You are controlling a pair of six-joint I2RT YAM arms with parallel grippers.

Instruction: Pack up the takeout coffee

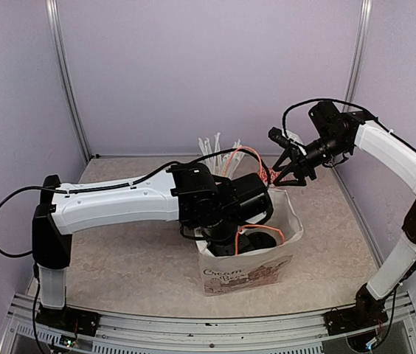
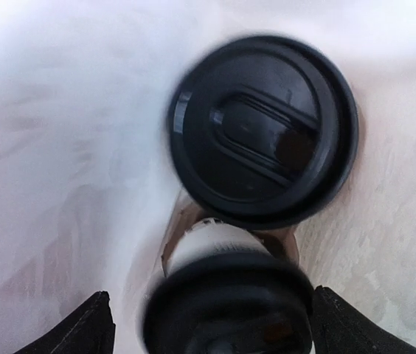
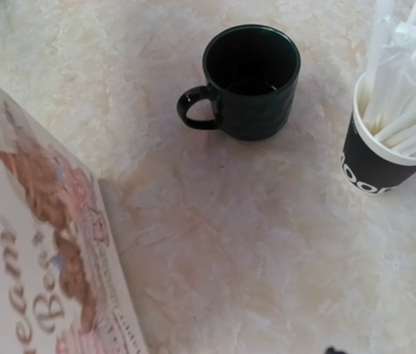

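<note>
Inside the paper bag [image 1: 246, 279], which stands mid-bench [image 3: 267, 243], two takeout coffee cups are seen close together from the left wrist view. The farther cup [image 2: 263, 133] is viewed from straight above, so only its round black lid [image 2: 208, 177] is visible, with a raised oval panel and a sip hole; it looks evenly seated. The nearer cup [image 2: 215, 247] shows a strip of white paper wall under its own lid, which is blurred. Brownish material is glimpsed between the two; what it is cannot be told.

The left end effector [image 2: 212, 299] is lowered into the bag. Its fingers [image 2: 82, 328] are spread to either side of the nearer cup's lid, with a gap visible on one side, so the cup is judged released rather than gripped. The right end effector [image 1: 294, 175] is held above the bag's rear right corner, near an orange handle [image 1: 248, 156]; whether it is clenched on anything cannot be told.

The task is judged nearly complete, as both cups are lidded and in the bag. What is left appears to be the withdrawal of the left arm. The black mug [image 3: 248, 77] and the black cup of straws [image 3: 381, 158] stand on the bench outside the bag, apart from each other.
</note>
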